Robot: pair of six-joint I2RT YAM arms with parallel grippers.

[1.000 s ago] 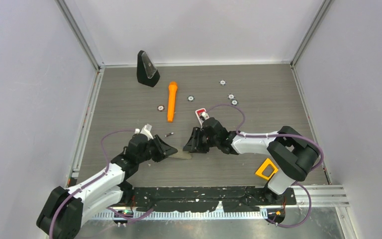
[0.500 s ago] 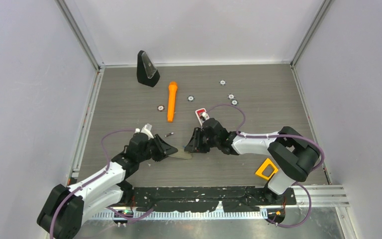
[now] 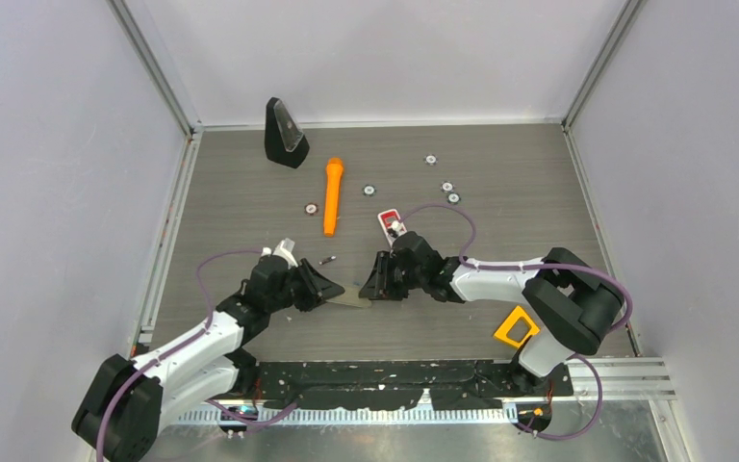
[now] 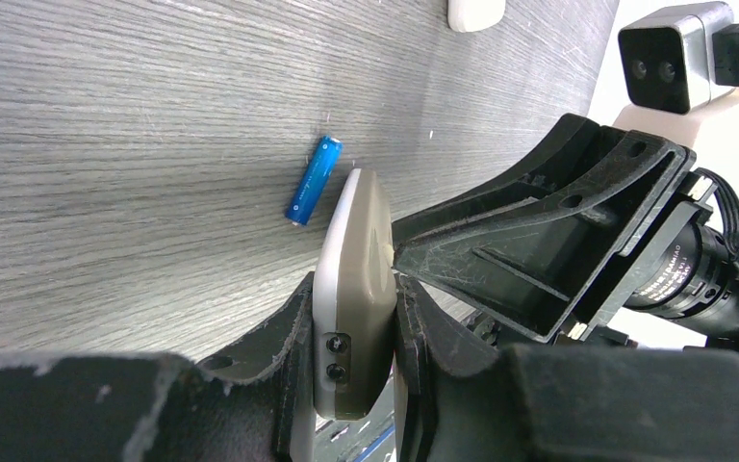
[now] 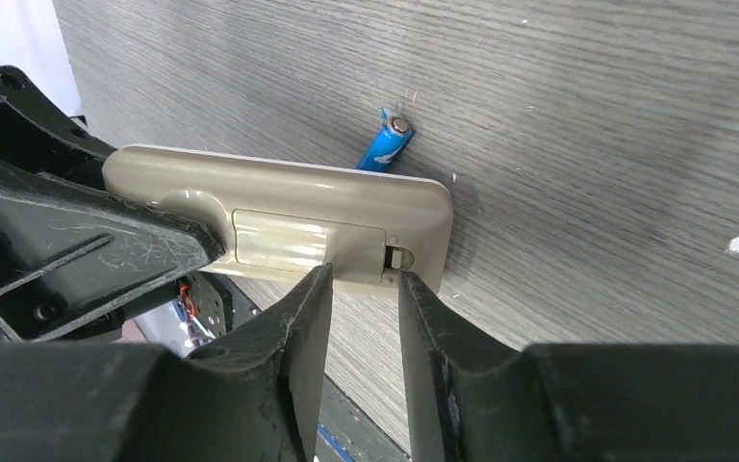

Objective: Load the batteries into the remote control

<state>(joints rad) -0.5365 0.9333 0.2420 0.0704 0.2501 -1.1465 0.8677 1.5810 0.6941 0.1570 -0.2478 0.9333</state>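
One blue battery [image 4: 314, 180] flat on grey wood-grain table [image 3: 500, 173], lower centre of top view, just behind beige remote [image 4: 356, 289], apart from it by a sliver. In R wrist view, same battery [image 5: 385, 142] poking out above remote's upper edge, silvery end toward cam. Second tiny dark cylinder [image 3: 326, 260], prob. a battery, too small to be sure, loose on table just upper-left of remote.

Remote [image 3: 351, 299] held on its long edge, thin sliver from above. Back face w/ batt cover [image 5: 308, 241] turned to R wrist cam, cover in place.

L gripper [image 3: 332, 292] coming in from lower left, fingers [image 4: 293, 327] clamped on remote's two faces at one end. R gripper [image 3: 373, 281] opposite, from the right, fingers [image 5: 313, 308] parted by a narrow gap, nothing between them, tips at lower edge of cover next to its small latch.

Further up frame: orange marker-like stick [image 3: 331, 195] upright in pic, centre; small red-white item [image 3: 388, 219] just above R wrist; black wedge stand [image 3: 285, 133] upper left. Small round silver-black discs [image 3: 447, 187] scattered upper centre-right. Yellow part [image 3: 516, 328] by R arm, lower right.
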